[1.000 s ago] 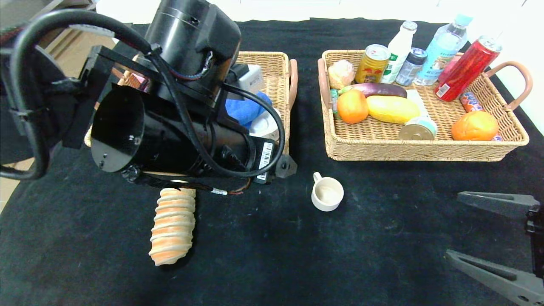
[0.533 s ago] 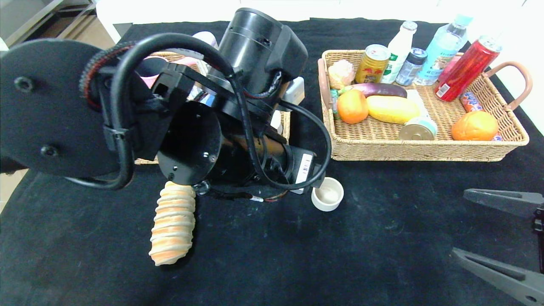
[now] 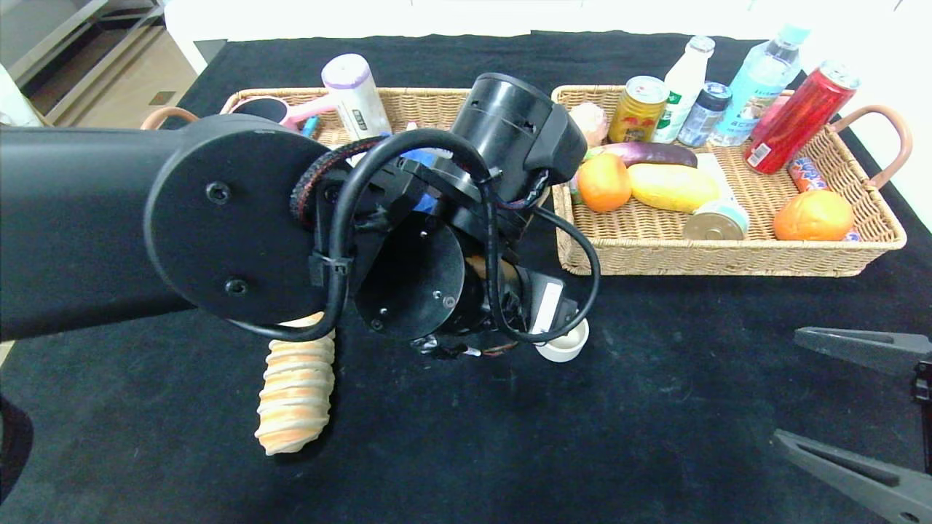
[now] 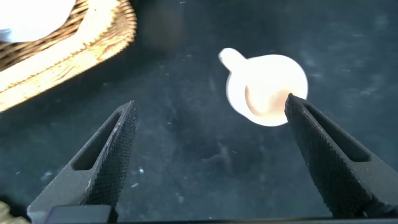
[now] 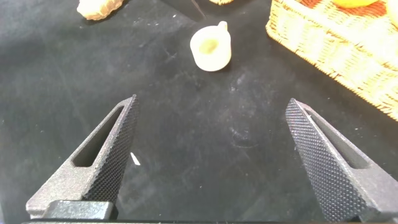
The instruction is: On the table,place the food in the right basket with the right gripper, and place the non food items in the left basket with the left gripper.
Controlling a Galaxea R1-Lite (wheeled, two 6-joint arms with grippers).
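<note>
Above the black-clothed table (image 3: 655,407), the left gripper (image 4: 211,155) hung over the small cream cup with handle (image 4: 267,90), its 2 tapered black fingers spread wide; 1 fingertip (image 4: 295,106) overlapped the cup's rim in the left wrist view, and whether it touched could not be told. Nothing was held between the fingers. From the head view the bulky black left arm (image 3: 408,240) hid most of the cup (image 3: 564,348), which sat near table centre, at about 6 o'clock from the gap between the 2 wicker baskets. The ridged beige-orange striped bread roll (image 3: 295,389) lay on the cloth at roughly 9 o'clock from the cup, well apart. The right wicker basket (image 3: 728,251) held a round orange (image 3: 603,182), a yellow oblong fruit (image 3: 671,187) and a pull-tab tin (image 3: 717,222). The right gripper (image 3: 859,415) hovered at 4 o'clock from the cup, fingers spread, empty.
</note>
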